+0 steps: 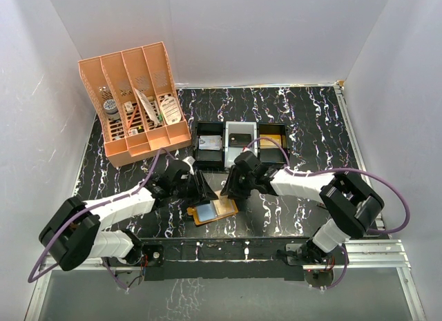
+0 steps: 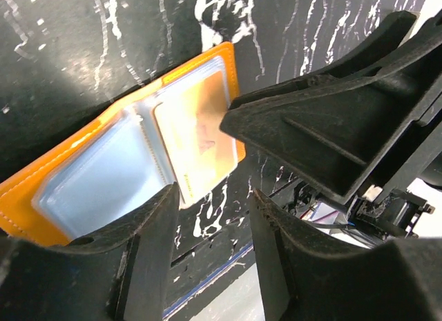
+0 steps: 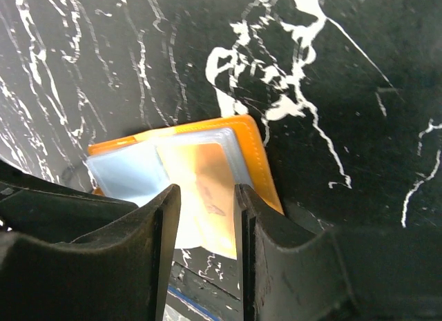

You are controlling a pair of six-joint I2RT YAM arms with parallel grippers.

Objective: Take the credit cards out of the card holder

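Note:
The orange card holder [image 1: 213, 212] lies open on the black marbled table, its pale blue inner panels up. A pale card [image 1: 225, 208], tinted yellow-orange, sticks out of its right-hand sleeve past the far edge. My left gripper [image 1: 205, 197] is open and empty, and its left fingertip is over the holder's far edge. In the left wrist view [image 2: 214, 203] the holder [image 2: 90, 176] and card [image 2: 197, 134] lie just ahead. My right gripper [image 1: 228, 195] is open, and its fingers straddle the card [image 3: 204, 169] from above, as the right wrist view [image 3: 204, 200] shows. One right finger [image 2: 311, 128] touches the card's edge.
A large orange slotted desk organizer [image 1: 135, 100] stands at the back left. Black trays [image 1: 209, 145] with small items and a gold block [image 1: 273, 137] sit behind the grippers. The table's near edge [image 2: 207, 279] is close below the holder.

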